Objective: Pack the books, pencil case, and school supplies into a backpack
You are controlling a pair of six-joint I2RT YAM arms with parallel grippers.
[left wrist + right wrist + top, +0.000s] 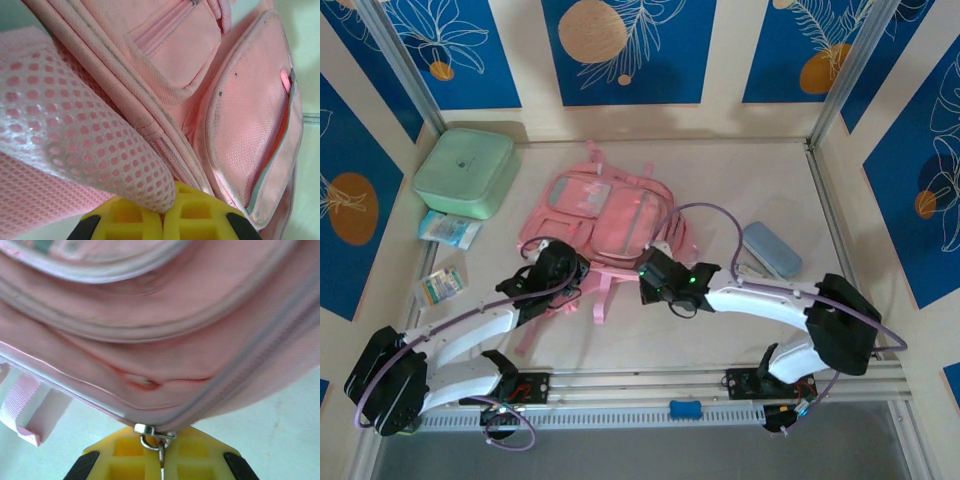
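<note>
Pale table (pixel 770 190), blue flowered walls: pink backpack (pixel 605 215), packing apparently not begun.
Backpack looks zipped; blue case (pixel 772 250) and small packets (pixel 448 230) lie loose, well apart from the fingers. Left gripper (pixel 162 212) pinches the mesh strap (pixel 75 140); right gripper (pixel 161 457) pinches the zipper pull (pixel 149 436), bag just ahead.

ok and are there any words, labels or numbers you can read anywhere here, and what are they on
Nothing here is legible enough to quote.
mint-green box: small dark mark on the lid, too small to read.
blue and white packet: has print, blurred.
small packet: has coloured print, too small to read.
backpack: no lettering can be made out.
</note>
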